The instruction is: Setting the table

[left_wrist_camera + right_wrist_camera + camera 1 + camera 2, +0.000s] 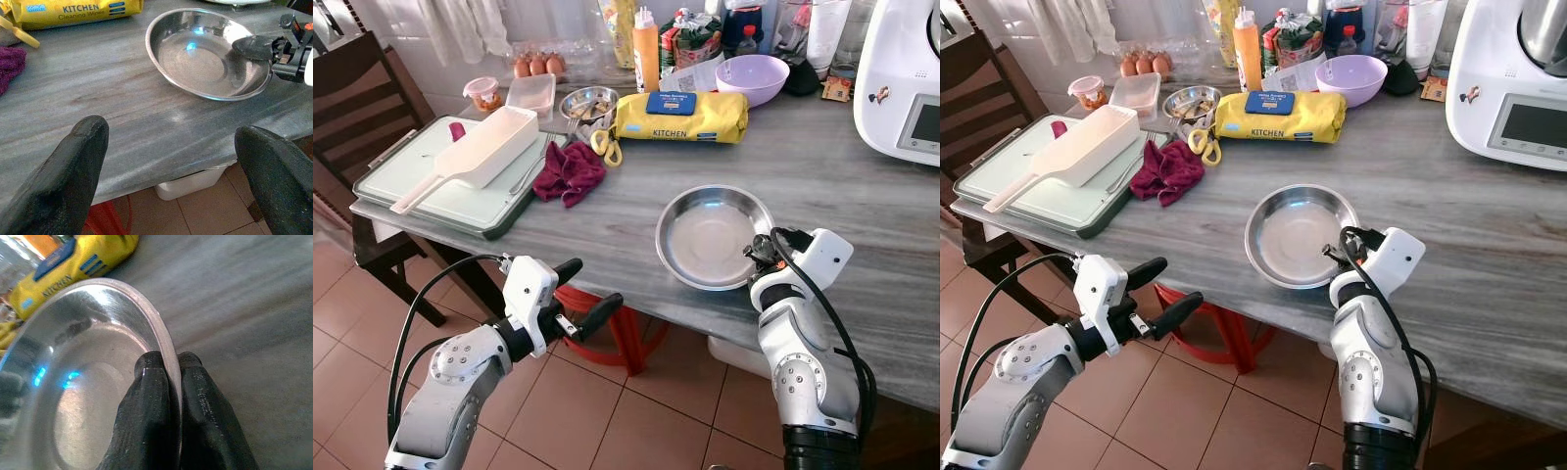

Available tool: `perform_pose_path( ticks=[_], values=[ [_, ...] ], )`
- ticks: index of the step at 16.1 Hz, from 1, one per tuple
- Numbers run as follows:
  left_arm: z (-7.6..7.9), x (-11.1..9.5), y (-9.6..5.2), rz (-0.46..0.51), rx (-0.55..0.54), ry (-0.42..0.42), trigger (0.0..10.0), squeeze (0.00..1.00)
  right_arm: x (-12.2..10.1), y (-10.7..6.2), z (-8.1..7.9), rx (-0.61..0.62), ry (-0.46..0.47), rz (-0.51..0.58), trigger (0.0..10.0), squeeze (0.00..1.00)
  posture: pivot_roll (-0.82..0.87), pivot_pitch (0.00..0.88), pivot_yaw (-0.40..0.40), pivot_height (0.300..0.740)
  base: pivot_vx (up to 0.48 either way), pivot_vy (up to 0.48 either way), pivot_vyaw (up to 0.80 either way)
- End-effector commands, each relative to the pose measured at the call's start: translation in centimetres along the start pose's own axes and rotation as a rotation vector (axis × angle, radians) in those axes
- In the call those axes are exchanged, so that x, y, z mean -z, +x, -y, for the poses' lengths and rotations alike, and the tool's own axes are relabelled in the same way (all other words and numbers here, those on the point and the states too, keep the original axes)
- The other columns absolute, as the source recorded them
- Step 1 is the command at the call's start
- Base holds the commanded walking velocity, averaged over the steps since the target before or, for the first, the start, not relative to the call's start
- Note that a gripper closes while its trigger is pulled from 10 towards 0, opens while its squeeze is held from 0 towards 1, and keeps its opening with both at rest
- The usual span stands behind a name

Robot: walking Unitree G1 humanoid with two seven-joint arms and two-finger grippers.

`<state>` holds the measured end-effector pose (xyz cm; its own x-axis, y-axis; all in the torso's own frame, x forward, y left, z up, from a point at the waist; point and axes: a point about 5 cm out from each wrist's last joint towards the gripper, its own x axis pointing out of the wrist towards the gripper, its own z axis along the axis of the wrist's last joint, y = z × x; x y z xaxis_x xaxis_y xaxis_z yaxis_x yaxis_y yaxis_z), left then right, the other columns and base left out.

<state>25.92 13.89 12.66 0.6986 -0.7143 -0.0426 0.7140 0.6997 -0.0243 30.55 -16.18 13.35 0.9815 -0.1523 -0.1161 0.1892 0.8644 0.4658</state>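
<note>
Held tilted over the grey marbled table (862,196), near its front edge, a shallow round steel bowl (713,235) is seen empty | small steel dish (588,101) contents unclear | left wrist: left gripper (173,171) is held spread open off the table edge | right wrist: right gripper (171,377) is clamped on the bowl's rim.
</note>
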Motion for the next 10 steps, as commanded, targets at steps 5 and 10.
perform_pose_path(
  ticks=[5, 10],
  values=[
    [0.2, 0.0, 0.0, -0.006, -0.001, 0.008, 10.0, 0.00, 0.5, 0.2, 0.8, 0.074, -0.064, -0.043, 10.0, 1.00, -0.14, 0.106, 0.131, 0.740, 0.000, 0.000, 0.00],
    [0.2, 0.0, 0.1, -0.006, -0.008, 0.011, 10.0, 0.00, 0.1, 0.6, -0.5, -0.017, -0.132, -0.018, 10.0, 1.00, -0.14, 0.106, 0.132, 0.740, 0.000, 0.000, 0.00]
  ],
)
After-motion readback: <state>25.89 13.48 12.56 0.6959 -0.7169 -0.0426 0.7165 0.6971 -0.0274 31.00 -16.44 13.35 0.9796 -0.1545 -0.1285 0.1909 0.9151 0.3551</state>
